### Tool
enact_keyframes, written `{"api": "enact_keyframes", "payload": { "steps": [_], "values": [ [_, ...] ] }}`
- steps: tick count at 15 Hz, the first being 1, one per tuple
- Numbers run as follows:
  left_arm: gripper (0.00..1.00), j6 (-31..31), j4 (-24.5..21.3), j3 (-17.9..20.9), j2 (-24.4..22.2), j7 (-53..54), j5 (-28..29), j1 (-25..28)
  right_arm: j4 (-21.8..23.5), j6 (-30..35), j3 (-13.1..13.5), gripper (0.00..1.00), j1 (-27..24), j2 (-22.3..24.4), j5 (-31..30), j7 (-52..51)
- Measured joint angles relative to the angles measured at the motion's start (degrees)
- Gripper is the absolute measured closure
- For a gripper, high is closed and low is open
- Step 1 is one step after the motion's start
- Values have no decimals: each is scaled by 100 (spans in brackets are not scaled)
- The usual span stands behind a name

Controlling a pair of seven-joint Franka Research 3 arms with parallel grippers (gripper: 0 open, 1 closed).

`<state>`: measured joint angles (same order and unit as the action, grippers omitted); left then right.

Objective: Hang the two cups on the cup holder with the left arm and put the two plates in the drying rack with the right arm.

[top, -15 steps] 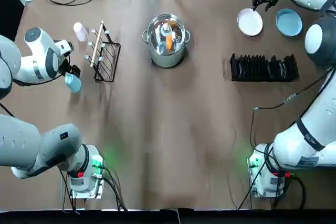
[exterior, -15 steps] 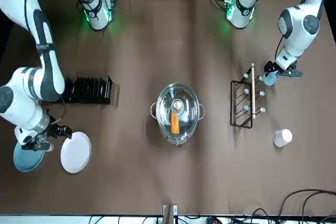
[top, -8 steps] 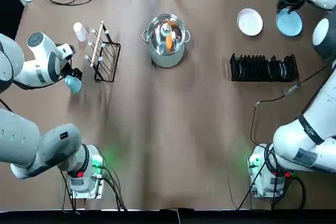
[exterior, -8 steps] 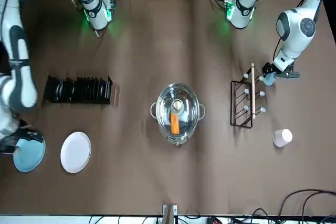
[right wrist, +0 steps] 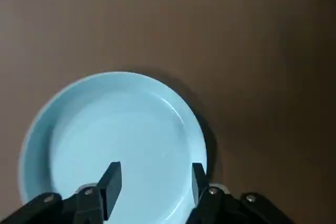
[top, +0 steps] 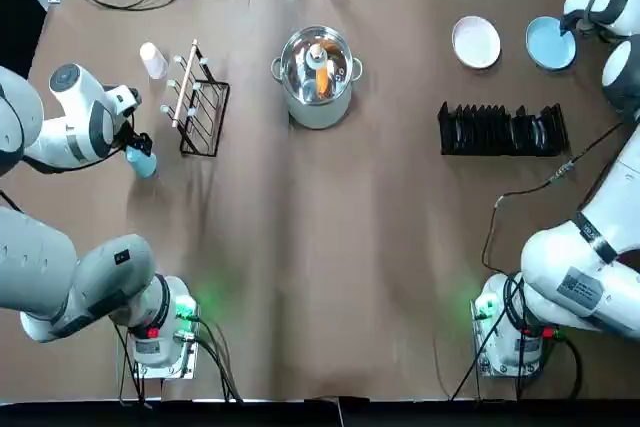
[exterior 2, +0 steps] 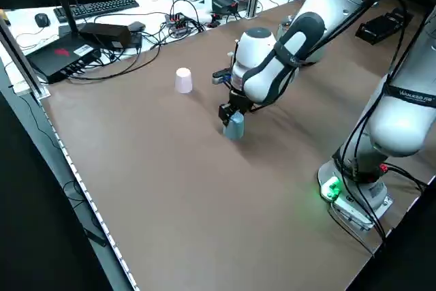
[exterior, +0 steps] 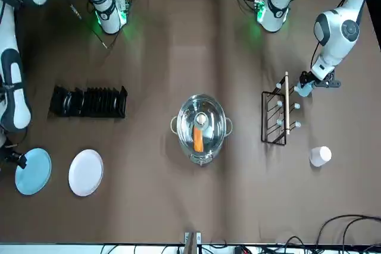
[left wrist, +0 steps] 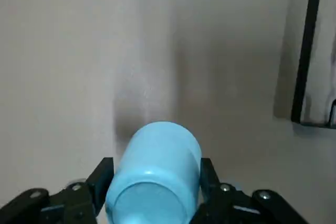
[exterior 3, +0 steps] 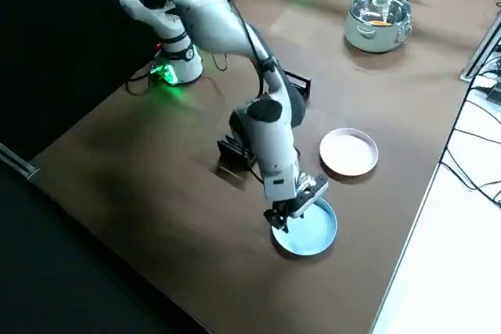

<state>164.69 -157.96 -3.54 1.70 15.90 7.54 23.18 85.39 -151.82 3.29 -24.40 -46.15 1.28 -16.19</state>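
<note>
Left claw (left wrist: 153,192): fingers closed on the blue cup (left wrist: 154,174), one on each side of it; the cup's far end points toward the table, apart from it in the left side view.
Left claw, place: left part of the table, just left of the cup holder (top: 195,99), at its near end.
Right claw (right wrist: 152,184): fingers apart, over the rim of the blue plate (right wrist: 113,140); nothing between them.
Right claw, place: far right corner of the table, at the plate's right edge.
Hidden: in the top view the right claw's fingers show at the blue plate's right edge; in the front view only a dark tip of it shows beside the plate. Whether the fingertips touch the plate's rim cannot be told.
White cup (top: 152,59): on the table, just left of the holder's far end, well clear of the left claw.
White plate (top: 476,42): flat on the table, beside the blue plate, left of it.
Rack (top: 503,129): nearer than the two plates, no plate in its slots.
Pot (top: 318,75): far middle of the table, something orange inside.
Change, right: a second ago the right claw was by the white plate; it now sits at the blue plate's right side.
Change, left: the left claw with its cup has shifted only slightly, keeping beside the holder.
</note>
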Motion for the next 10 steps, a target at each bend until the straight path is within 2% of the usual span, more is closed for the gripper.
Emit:
{"api": "enact_keyframes", "payload": {
  "steps": [3,5,8,10],
  "values": [
    [29,0,-4,-1,-5,0,1,0,-202,-190,-2,43,-159,-297,1,0],
    [33,0,-7,-5,-22,0,1,0,-254,-225,-2,43,-262,-373,1,-1],
    [33,-35,26,-6,-36,-38,1,0,-255,-225,-4,48,-358,-464,1,-2],
    [33,-554,304,-51,-129,-244,1,1,-256,-229,-13,50,-363,-520,5,-1]
  ]
}}
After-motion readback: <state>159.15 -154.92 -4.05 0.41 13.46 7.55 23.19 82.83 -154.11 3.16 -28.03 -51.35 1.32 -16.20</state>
